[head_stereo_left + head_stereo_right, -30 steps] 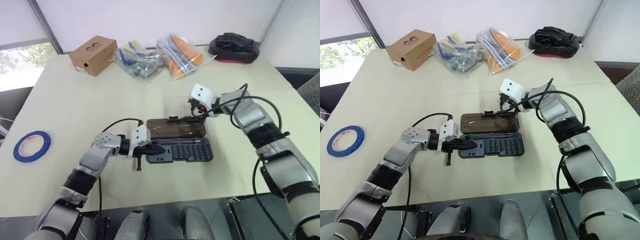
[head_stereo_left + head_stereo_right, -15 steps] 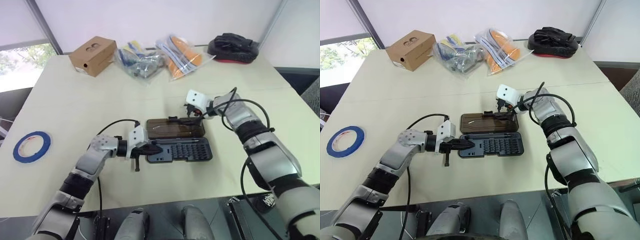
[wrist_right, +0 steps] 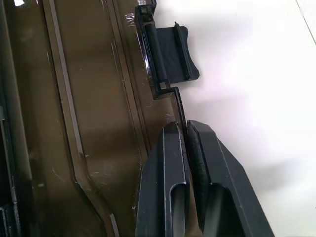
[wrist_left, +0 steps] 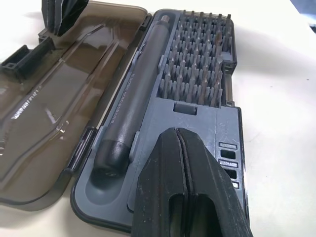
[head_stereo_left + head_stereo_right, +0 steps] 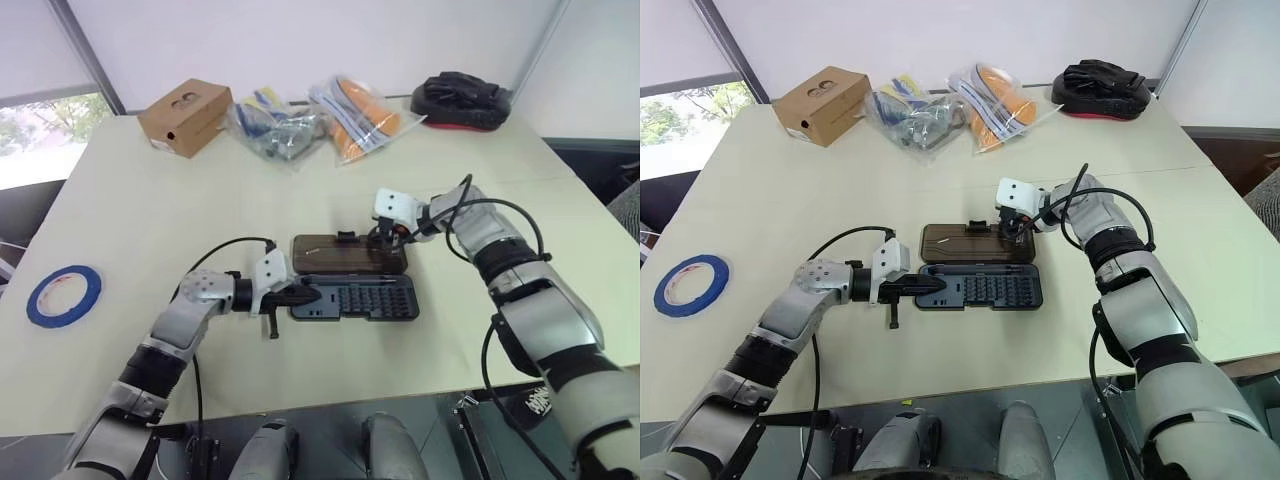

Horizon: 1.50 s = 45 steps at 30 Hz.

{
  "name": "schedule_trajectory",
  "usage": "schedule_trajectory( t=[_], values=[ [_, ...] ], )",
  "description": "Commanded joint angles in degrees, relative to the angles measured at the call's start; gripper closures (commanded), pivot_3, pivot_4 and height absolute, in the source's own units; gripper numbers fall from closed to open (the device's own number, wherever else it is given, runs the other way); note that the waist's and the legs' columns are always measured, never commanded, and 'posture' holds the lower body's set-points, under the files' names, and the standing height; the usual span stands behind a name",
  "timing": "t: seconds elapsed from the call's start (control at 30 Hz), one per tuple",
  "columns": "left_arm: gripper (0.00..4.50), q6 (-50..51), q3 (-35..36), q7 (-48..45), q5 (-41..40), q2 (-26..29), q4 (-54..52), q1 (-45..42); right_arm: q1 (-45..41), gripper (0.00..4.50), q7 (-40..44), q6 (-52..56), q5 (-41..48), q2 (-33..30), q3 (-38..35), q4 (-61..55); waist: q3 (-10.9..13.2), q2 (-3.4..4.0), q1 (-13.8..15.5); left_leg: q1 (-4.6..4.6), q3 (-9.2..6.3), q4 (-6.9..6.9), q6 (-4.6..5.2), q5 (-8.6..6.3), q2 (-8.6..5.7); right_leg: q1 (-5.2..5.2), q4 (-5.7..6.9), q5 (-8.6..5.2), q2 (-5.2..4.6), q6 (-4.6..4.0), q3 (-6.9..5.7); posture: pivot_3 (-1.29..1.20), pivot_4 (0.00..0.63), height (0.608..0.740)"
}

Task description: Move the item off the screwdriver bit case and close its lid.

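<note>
The screwdriver bit case (image 5: 372, 299) lies open on the table, its grey tray nearest me with a dark screwdriver handle (image 4: 133, 101) and rows of bits in it. The brown lid (image 5: 340, 255) lies flat behind the tray, its black latch tab (image 3: 173, 52) on the far edge. My right gripper (image 5: 383, 238) is shut on the lid's far rim beside that tab; the rim runs between the fingers (image 3: 168, 163). My left gripper (image 5: 318, 297) is shut with nothing in it, over the tray's left end. The item is out of view.
A cardboard box (image 5: 185, 112), two filled plastic bags (image 5: 280, 122) (image 5: 365, 110) and a black bundle (image 5: 465, 98) line the table's far side. A blue tape roll (image 5: 64, 293) lies at the left. Bare tabletop surrounds the case.
My right gripper came down to the lid's far edge and went from open to shut on the rim. The left gripper has stayed where it was.
</note>
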Motion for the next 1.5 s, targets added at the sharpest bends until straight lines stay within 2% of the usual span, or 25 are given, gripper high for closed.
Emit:
schedule_trajectory(
  t=[0.03, 0.27, 0.53, 0.7, 0.97, 1.13, 1.3, 1.4, 1.5],
  values=[
    [4.50, 0.49, -0.02, 0.60, 1.69, 0.10, 1.35, 0.97, 0.72, 4.45, -1.57, 0.17, -1.54, 0.29, -0.92, 0.93, 0.00, 0.00, 0.00, 0.00, -0.01, 0.00, 0.00, 0.00, 0.00, 0.00, 0.01, 0.00, 0.00, 0.00, 0.00, 0.00, 0.150, 0.740],
    [4.50, 2.19, 2.46, 3.46, 0.45, -0.56, 0.55, 1.37, 3.43, 4.45, -5.50, -4.46, -4.49, -2.28, -1.70, -9.57, 0.00, 0.01, -0.14, -0.04, 0.00, 0.00, -0.01, 0.00, 0.01, -0.07, 0.02, 0.00, 0.00, 0.00, 0.00, 0.00, 0.150, 0.740],
    [4.50, 3.26, 4.23, 5.33, 0.19, -1.47, 0.61, 1.70, 12.74, 4.45, -8.44, -1.78, -6.05, -7.80, -4.73, -35.45, 0.01, 0.02, 0.06, -0.12, 0.03, -0.01, -0.01, 0.00, 0.00, -0.17, 0.02, 0.00, -0.01, 0.00, 0.01, 0.00, 0.150, 0.740],
    [4.50, 4.02, 5.46, 6.10, -0.23, -2.38, 0.74, 1.81, 16.98, 4.45, -11.42, -0.45, -7.71, -10.08, -6.41, -45.91, 0.02, 0.01, 0.24, -0.13, 0.05, -0.02, 0.00, 0.00, 0.00, -0.17, 0.01, 0.00, -0.01, 0.00, 0.01, 0.00, 0.150, 0.740],
    [4.50, 10.69, 9.48, 7.21, -5.41, -3.10, -2.81, 0.98, 19.82, 4.45, -14.14, 0.59, -8.86, -10.66, -7.36, -51.83, 0.05, -0.02, 0.45, -0.16, 0.06, -0.02, 0.02, -0.01, 0.00, -0.18, -0.02, 0.00, -0.01, 0.00, 0.02, 0.00, 0.150, 0.740],
    [4.50, 19.58, 15.71, 7.10, -14.05, -1.89, -9.79, -0.82, 20.23, 4.45, -14.53, 0.94, -9.29, -10.49, -7.47, -52.90, 0.09, -0.05, 0.29, -0.54, 0.06, 0.02, 0.00, 0.00, 0.04, -0.58, 0.03, 0.00, -0.02, 0.00, 0.02, 0.00, 0.150, 0.740],
    [4.50, 29.86, 24.31, 10.65, -25.98, -1.98, -15.16, -4.38, 20.38, 4.45, -14.65, 0.58, -9.58, -10.37, -7.15, -53.40, 0.10, -0.06, 0.22, -1.05, 0.03, 0.14, -0.03, 0.01, 0.14, -1.05, 0.05, 0.00, -0.05, 0.01, 0.01, 0.00, 0.150, 0.740],
    [4.50, 32.39, 28.69, 14.00, -29.38, -1.87, -13.79, -7.11, 20.28, 4.45, -14.68, 0.44, -9.69, -10.26, -7.05, -53.51, 0.10, -0.06, 0.15, -1.05, 0.03, 0.12, -0.03, 0.01, 0.13, -1.04, 0.03, 0.00, -0.05, 0.01, 0.01, 0.00, 0.150, 0.740],
    [4.50, 30.61, 29.92, 16.79, -27.08, -1.38, -8.79, -9.18, 20.27, 4.45, -14.63, 0.62, -9.64, -10.11, -7.09, -53.86, 0.10, -0.06, 0.14, -1.05, 0.03, 0.12, -0.03, 0.01, 0.06, -1.04, 0.03, 0.00, -0.04, 0.01, 0.00, 0.00, 0.150, 0.740]
  ],
)
